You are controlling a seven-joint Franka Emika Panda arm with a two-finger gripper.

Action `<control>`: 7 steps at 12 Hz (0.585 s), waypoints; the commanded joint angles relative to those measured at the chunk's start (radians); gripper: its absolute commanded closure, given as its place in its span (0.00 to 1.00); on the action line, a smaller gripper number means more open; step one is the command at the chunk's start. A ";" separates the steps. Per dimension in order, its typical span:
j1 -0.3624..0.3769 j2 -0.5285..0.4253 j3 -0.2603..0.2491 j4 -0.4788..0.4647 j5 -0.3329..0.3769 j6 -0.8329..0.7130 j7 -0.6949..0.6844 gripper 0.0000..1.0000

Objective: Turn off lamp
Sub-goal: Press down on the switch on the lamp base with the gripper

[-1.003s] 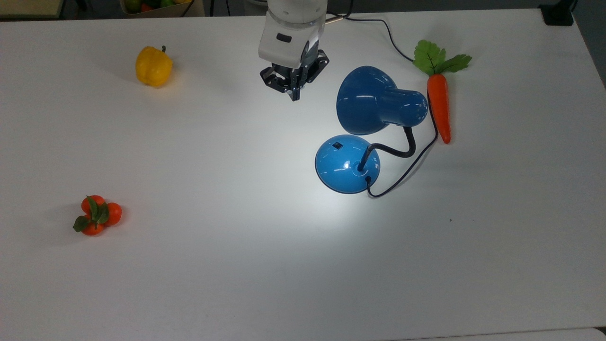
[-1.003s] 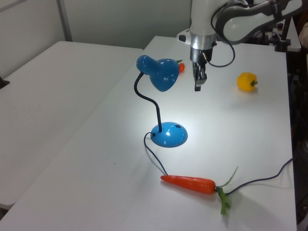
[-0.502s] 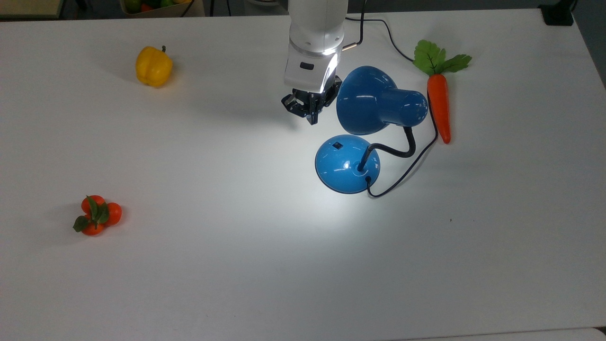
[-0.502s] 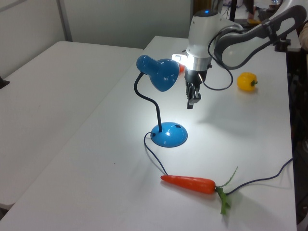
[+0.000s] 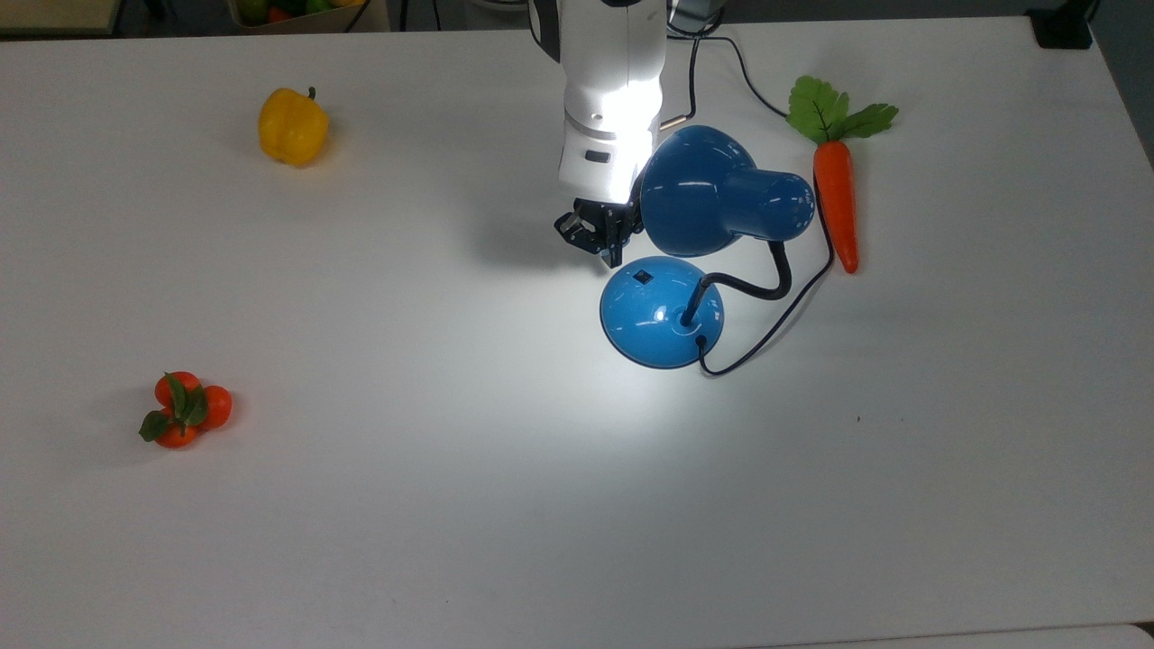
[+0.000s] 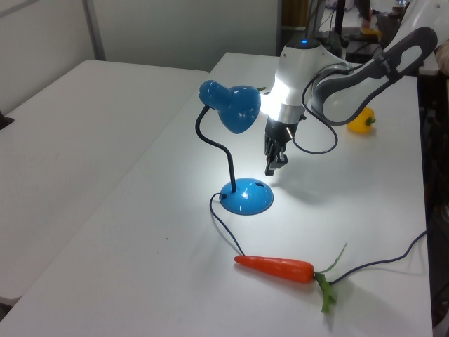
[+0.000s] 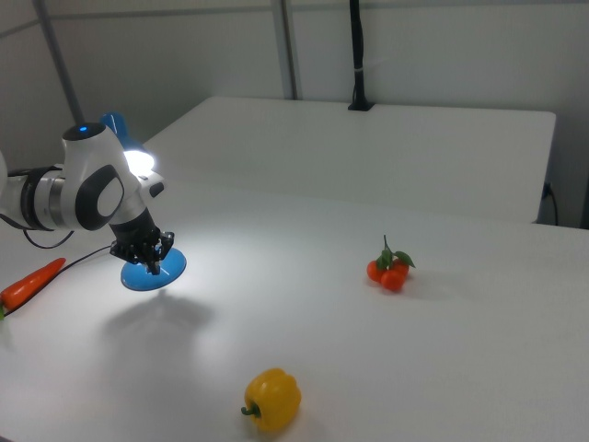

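Lamp (image 5: 663,311) lit, shade mouth facing 10 o'clock in top view; gripper (image 5: 614,257) beside it, jaws closed, empty, partly hidden

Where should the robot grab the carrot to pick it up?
Probably around the middle of the carrot, from above. It lies flat on the table, long and thin, so fingers fit across its orange body. Its leaves look too floppy to hold.

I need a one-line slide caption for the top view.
Gripper hovers near the lit blue lamp's base switch; carrot, pepper, tomatoes around.
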 commanded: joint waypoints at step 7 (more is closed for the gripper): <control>0.005 0.021 0.028 -0.020 0.043 0.111 -0.026 1.00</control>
